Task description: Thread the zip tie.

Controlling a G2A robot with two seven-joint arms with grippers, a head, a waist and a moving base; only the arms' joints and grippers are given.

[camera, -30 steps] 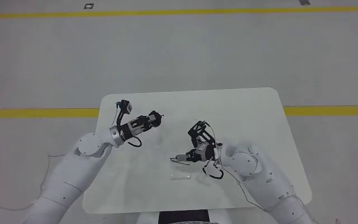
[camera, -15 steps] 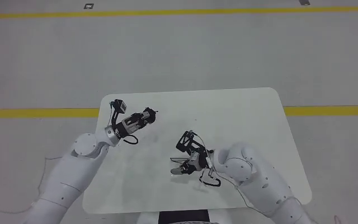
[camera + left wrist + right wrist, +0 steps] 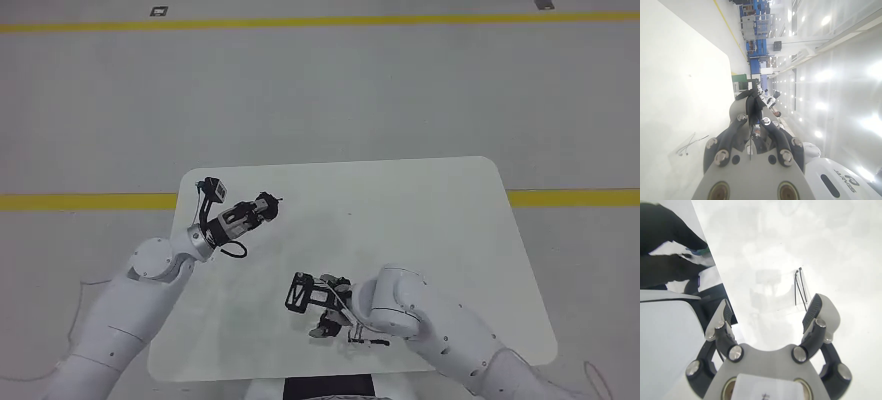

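Observation:
My left gripper (image 3: 271,203) hangs above the table's back left part and is shut on a thin black zip tie (image 3: 751,141), whose strip runs back between the fingers (image 3: 745,106). My right gripper (image 3: 323,326) sits low near the table's front edge. It stands open (image 3: 770,307), with nothing between its ribbed pads (image 3: 813,308). Just beyond them lies a clear plastic bag (image 3: 787,294) holding three black zip ties (image 3: 800,286). The same bag (image 3: 687,145) lies flat on the table in the left wrist view.
The white table (image 3: 440,200) has rounded corners and bare room at the middle, back and right. Its front edge (image 3: 715,264) runs close beside my right gripper. Grey floor with yellow lines surrounds the table.
My right gripper swung left and toward the table's front edge, ending over the clear bag. My left gripper drew slightly back and left, then held still.

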